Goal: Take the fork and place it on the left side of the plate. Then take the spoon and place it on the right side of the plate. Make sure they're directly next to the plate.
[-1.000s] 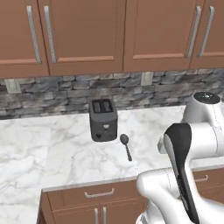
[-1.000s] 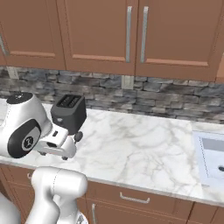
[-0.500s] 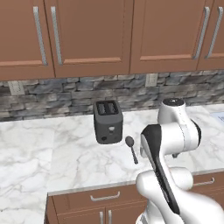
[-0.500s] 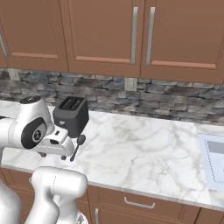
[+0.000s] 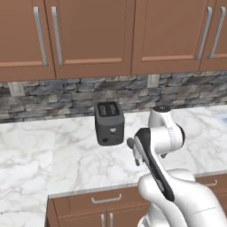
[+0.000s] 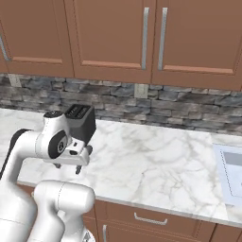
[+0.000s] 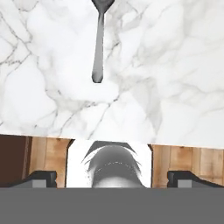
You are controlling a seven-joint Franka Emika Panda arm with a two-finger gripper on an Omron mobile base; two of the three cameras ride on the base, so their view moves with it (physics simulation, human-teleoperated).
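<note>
Just beside the spoon (image 7: pixel 99 41) stands a toaster (image 5: pixel 109 123) on marble counter (image 5: pixel 71 155).

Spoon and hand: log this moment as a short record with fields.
spoon: dark, flat on the marble counter, handle end toward the counter's front edge
hand: open, holding nothing, above the counter edge, short of the spoon
toaster: dark, behind the spoon near the stone backsplash
counter: white marble

one spoon (image 7: pixel 99 39) lies on the marble desk (image 5: pixel 66 164). one black toaster (image 5: pixel 108 123) with two slots stands there. two wall outlets show on the stone backsplash (image 6: pixel 189 108). one drawer handle (image 6: pixel 149 219) shows below.
</note>
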